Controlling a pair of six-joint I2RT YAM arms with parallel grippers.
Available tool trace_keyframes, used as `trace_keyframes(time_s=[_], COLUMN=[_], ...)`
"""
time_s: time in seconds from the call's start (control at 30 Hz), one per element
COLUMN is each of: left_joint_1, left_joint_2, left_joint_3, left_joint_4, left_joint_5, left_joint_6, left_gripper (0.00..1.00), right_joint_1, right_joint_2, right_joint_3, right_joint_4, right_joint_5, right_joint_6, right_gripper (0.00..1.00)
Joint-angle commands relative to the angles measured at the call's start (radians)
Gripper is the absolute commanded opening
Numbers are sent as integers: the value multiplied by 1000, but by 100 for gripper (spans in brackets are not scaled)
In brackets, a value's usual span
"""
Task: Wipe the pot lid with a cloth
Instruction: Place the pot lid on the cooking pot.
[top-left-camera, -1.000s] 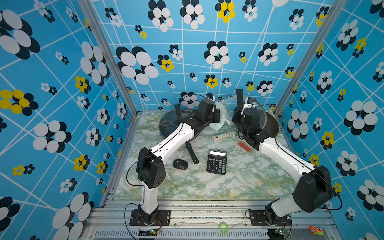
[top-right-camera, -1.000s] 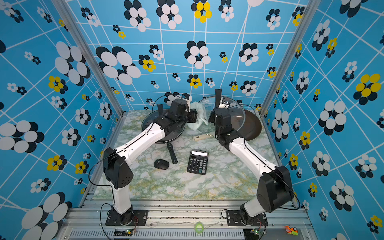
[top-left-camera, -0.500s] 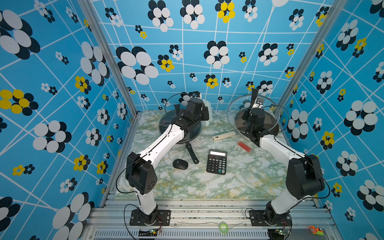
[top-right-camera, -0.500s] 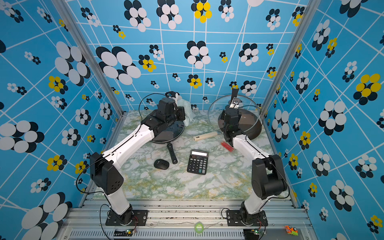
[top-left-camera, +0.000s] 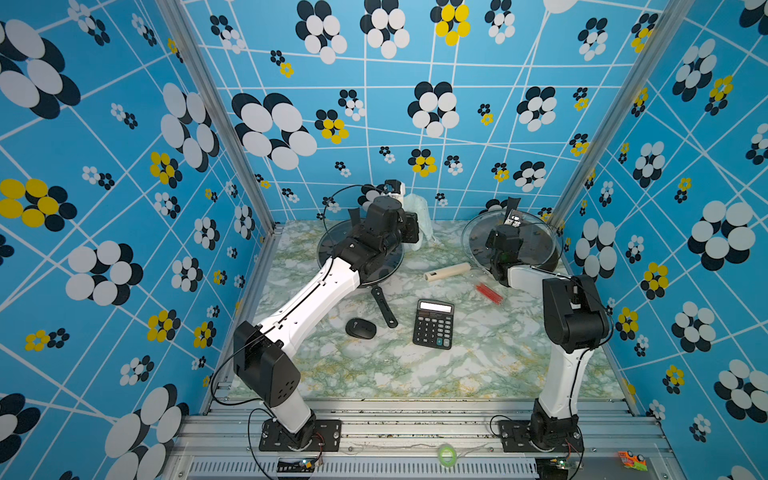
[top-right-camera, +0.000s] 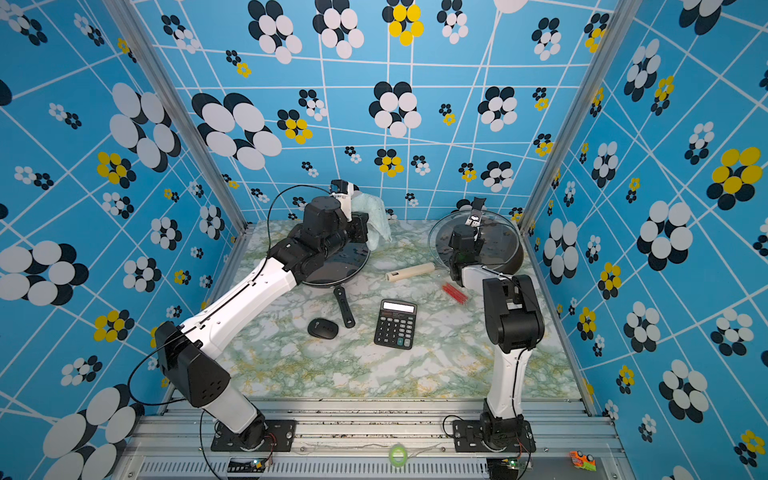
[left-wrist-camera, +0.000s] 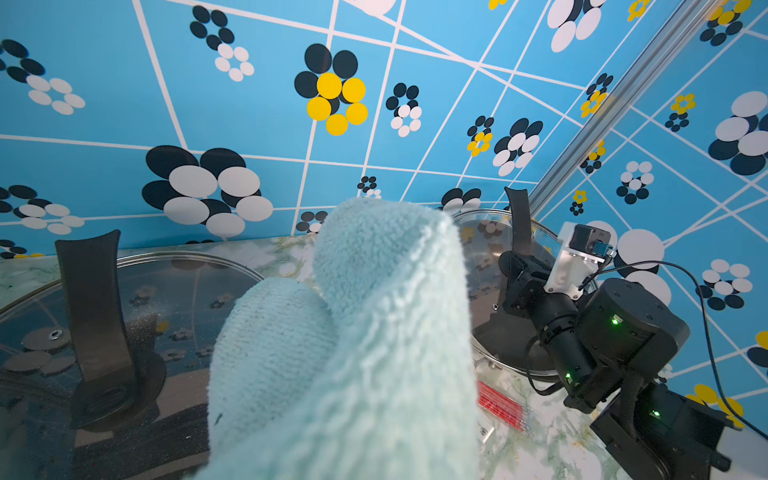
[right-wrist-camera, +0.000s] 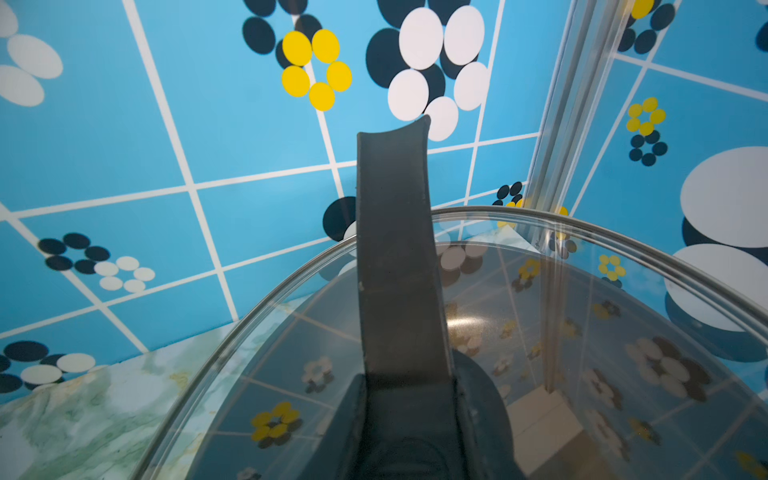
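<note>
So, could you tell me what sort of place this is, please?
Most likely a robot test booth, not a kitchen: blue flower-print walls on aluminium posts, a marble-look tabletop, and odd props like a calculator and a computer mouse.

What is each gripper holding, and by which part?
Left gripper: pale mint-green terry cloth, pinched at a bunched fold. Right gripper: round glass pot lid, by its black handle.
</note>
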Motion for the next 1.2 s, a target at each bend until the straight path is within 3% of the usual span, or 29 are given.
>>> trace_keyframes(time_s=[0.0,0.2,0.67,1.17], left_joint_1=[-13,-16,-16,-15], left_joint_2=[-16,-6,13,-2], left_joint_3=[-10,-7,13,-19], left_joint_4=[54,52,40,67], left_joint_5=[-3,-26,-31,-53], left_joint_6=[23,19,30,23], left_gripper=[0,0,0,0], right_joint_1=[-45,-104,-102,-61], right_joint_2=[-23,-56,-3,16], right_joint_3=[57,-35,-32,-7], right_joint_4=[217,260,226,143], right_joint_5=[46,16,-154,-168], right_joint_6=[42,243,227,179], right_gripper=[0,0,0,0])
